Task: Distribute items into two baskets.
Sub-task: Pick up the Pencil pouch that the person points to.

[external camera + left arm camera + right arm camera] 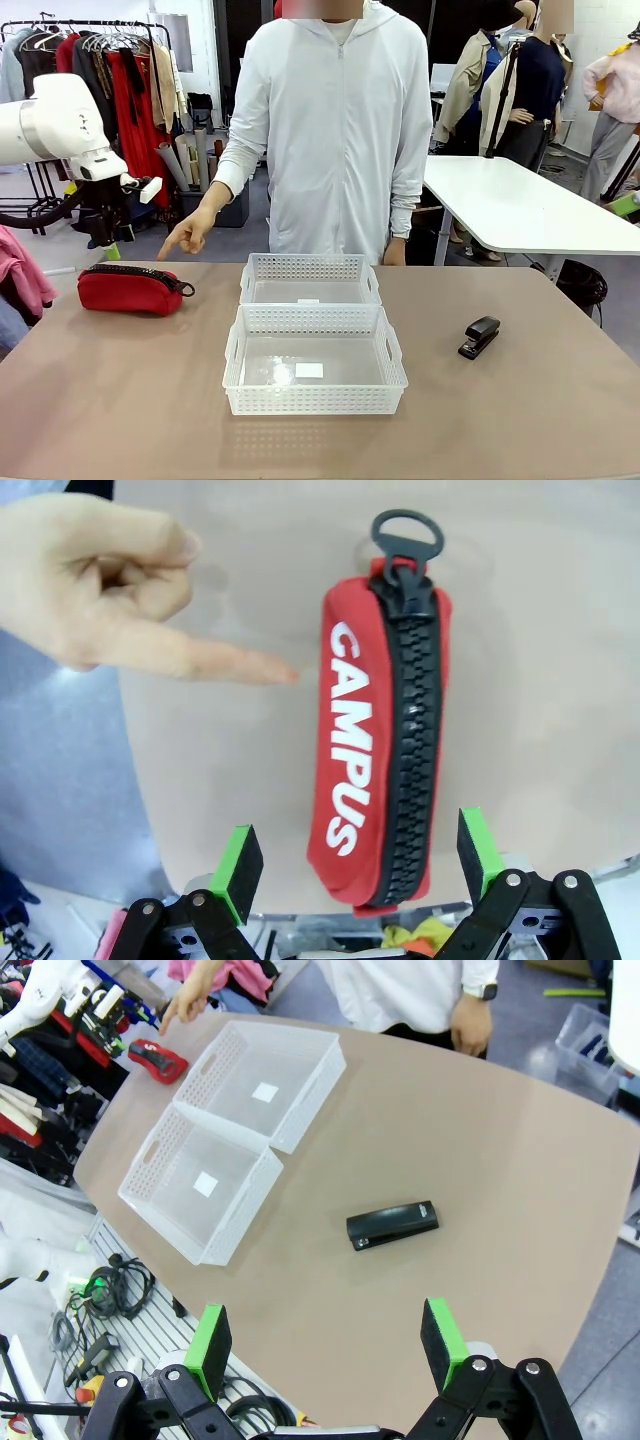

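Both wide open and empty, left hand (358, 860) over pouch (380, 730), right hand (325, 1345) facing stapler (392, 1225)

The left arm (60, 125): glossy white rounded shell, black wrist parts. The left tool (358, 858) and right tool (326, 1342) — black linkages, silver pins, green pads (240, 865). The person (340, 130) wears a white zip hoodie (330, 170) — plus a wristwatch (487, 991).

Brown matte tabletop (120, 400).
Left of frame: soft red fabric pouch (130, 289), black zipper.
Centre: shallow white lattice-sided plastic basket (315, 400); identical second basket (308, 266) just above it in frame, touching.
Right of centre: small black desk stapler (480, 337), well apart from both.
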Controlling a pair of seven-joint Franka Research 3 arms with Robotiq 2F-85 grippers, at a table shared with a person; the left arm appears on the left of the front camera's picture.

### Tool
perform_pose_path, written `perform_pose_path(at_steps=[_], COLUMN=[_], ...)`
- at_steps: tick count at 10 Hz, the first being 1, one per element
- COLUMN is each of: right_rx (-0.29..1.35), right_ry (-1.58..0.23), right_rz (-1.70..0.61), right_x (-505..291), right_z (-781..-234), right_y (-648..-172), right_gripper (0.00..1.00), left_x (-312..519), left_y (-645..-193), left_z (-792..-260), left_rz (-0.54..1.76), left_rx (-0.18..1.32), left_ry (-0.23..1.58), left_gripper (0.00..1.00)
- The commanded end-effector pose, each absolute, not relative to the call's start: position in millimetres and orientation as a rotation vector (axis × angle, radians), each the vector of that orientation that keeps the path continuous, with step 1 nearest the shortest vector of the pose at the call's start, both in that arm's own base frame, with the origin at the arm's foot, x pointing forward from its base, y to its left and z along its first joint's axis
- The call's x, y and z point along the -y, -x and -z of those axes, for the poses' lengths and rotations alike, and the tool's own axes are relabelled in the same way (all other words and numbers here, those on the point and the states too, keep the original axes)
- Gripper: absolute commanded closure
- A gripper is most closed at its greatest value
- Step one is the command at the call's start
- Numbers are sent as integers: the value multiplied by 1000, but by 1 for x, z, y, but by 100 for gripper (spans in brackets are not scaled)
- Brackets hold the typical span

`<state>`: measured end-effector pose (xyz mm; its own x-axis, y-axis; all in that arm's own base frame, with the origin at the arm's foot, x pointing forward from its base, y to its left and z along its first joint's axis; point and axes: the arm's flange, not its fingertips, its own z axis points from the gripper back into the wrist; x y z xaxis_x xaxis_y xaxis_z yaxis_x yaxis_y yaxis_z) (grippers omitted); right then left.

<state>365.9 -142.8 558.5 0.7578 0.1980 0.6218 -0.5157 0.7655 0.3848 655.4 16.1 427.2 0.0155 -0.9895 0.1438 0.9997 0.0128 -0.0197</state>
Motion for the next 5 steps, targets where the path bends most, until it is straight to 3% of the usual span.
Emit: perform_pose_path(at_steps=[1, 5], right_rx=[595, 595], right_ry=[-579, -579], right_rz=[-417, -417], right_x=[142, 142], right_z=[-560, -560], right_y=[-366, -366], right_gripper=[0, 0], left_x=[-18, -16], left_y=[-649, -644], left_z=[-427, -400], left_rz=[1590, 1603], left_rx=[75, 58], left_ry=[167, 181], left_gripper=[0, 0])
